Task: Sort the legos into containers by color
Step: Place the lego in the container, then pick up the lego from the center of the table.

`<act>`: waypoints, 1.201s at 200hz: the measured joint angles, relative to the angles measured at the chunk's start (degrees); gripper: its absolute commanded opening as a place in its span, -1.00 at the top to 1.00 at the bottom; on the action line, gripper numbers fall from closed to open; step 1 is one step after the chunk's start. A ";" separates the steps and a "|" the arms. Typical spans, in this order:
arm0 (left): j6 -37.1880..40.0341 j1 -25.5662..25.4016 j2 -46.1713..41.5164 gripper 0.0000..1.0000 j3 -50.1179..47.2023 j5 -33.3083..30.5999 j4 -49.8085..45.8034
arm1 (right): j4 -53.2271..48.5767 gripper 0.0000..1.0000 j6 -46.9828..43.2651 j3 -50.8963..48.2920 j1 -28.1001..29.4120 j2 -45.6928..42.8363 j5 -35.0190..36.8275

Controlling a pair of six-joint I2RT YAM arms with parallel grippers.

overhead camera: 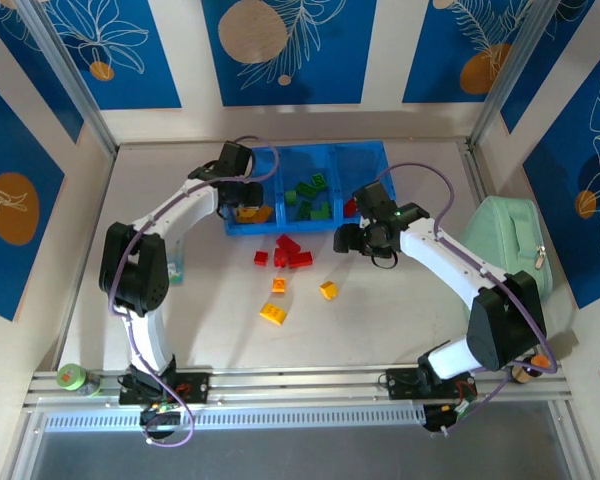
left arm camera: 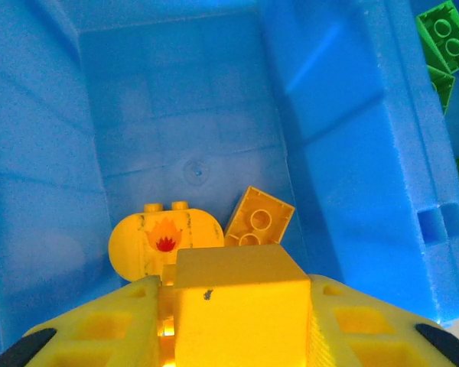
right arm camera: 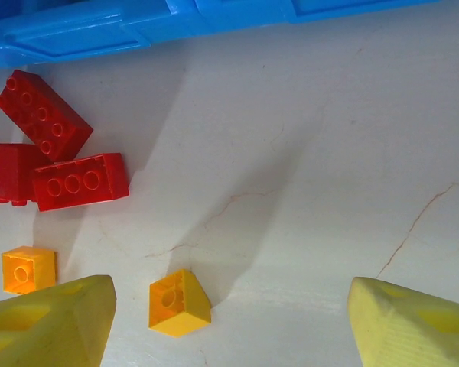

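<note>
The left gripper point(overhead camera: 242, 196) was clenched on a yellow brick point(left arm camera: 237, 283), held inside the left-end compartment point(left arm camera: 191, 138) of the blue tray point(overhead camera: 310, 148), just above a round yellow disc point(left arm camera: 164, 241) and a tilted yellow piece point(left arm camera: 258, 222) lying near that compartment's near wall. Green bricks point(left arm camera: 444, 30) showed beyond the divider. To drop the brick well, the jaws probably needed to part fully while centred over bare floor, then rise straight up without clipping the divider.

The right gripper point(right arm camera: 229, 329) stood released, its fingers point(right arm camera: 50, 321) spread wide over the table point(right arm camera: 329, 153) near the tray's near edge. A loose yellow brick point(right arm camera: 180, 302) lay between the fingers, nearer the left one, with red bricks point(right arm camera: 80, 181) closer to the tray.
</note>
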 measured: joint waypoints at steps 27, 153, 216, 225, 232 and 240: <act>0.52 0.15 0.37 -0.10 1.22 0.04 0.09 | 0.00 -0.62 0.00 0.00 0.59 0.00 0.00; -1.33 -3.56 -24.98 -0.50 -24.68 3.61 8.13 | -1.29 -0.78 -3.96 -0.72 12.37 6.27 -1.73; -5.57 -6.47 -40.28 -0.50 -43.10 3.54 8.31 | -1.51 -0.61 -3.93 -1.99 16.37 16.00 -1.40; -6.03 -6.69 -41.97 -0.50 -44.35 3.32 8.20 | -1.51 -0.54 -3.96 -1.92 16.57 17.14 -1.22; -6.32 -6.71 -43.32 -0.50 -45.24 3.10 7.93 | -1.53 -0.47 -4.13 -1.79 16.59 17.88 -1.03; -6.64 -6.75 -44.74 -0.50 -46.03 2.89 7.52 | -1.99 -0.41 -4.11 -1.40 16.76 18.69 -0.52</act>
